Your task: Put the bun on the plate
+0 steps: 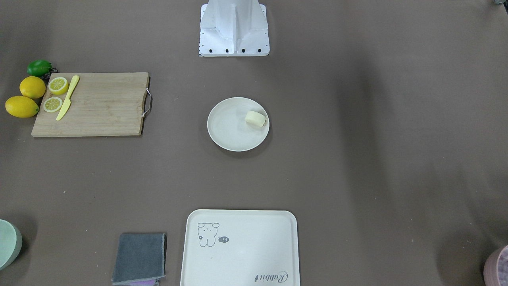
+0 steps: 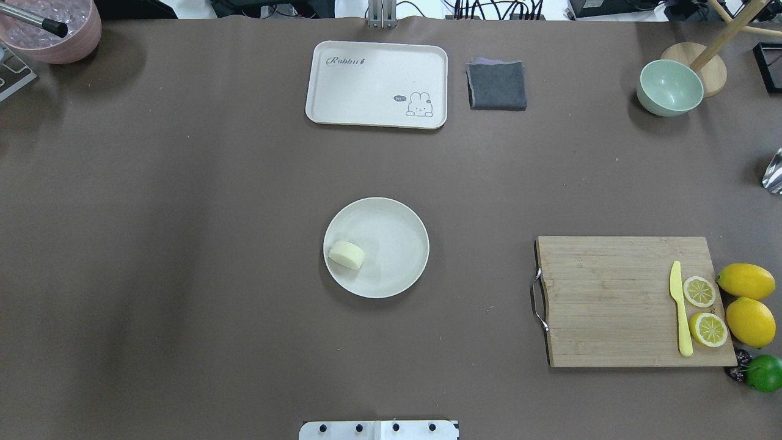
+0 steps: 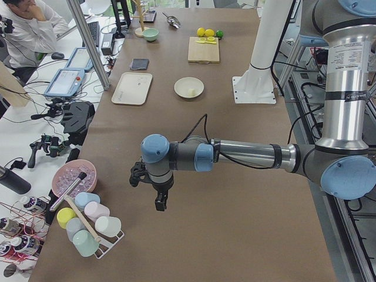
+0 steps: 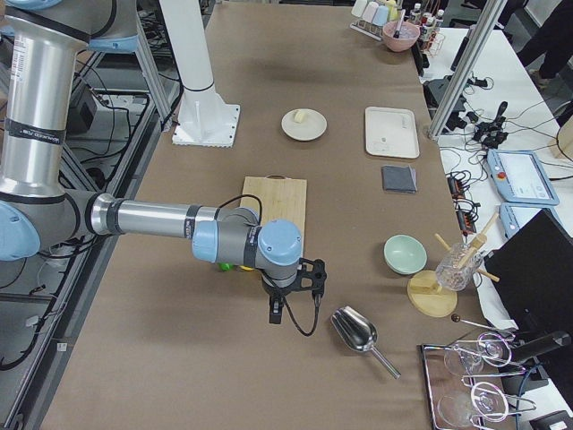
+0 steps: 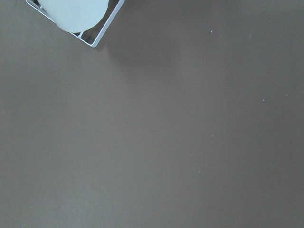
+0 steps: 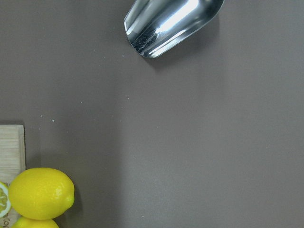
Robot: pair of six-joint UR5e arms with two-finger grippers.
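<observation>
Brown covering runs the whole length of the table (image 2: 183, 214), and at its middle the plate (image 2: 391, 244) sits alone, well apart from the wooden cutting board (image 2: 617, 299) and the cream tray (image 2: 376, 82) with the drawing. The bun (image 2: 347, 254) lies inside the plate, on its floor and close against the rim on the robot's left side, resting on its own with nothing touching it. Judged from how things lie, the placing is done: the bun is on the plate and free, and I see no part of the task left beyond the arms standing clear, which they do. Neither arm shows in the overhead or front views at all. The left gripper (image 3: 160, 204) hangs pointing down over bare table near the end by the rack of cups (image 5: 76, 14), far from the plate; its wrist camera sees only brown surface and a corner of that rack, no fingers and nothing carried. The right gripper (image 4: 276, 313) hangs likewise at the opposite end, beside the metal scoop (image 6: 171, 23) and near the whole lemons (image 6: 40, 192), touching neither. Both grippers appear only in the side views, small and dark, so I cannot tell how far apart their fingers stand; nothing can be made out between the fingers of either.
</observation>
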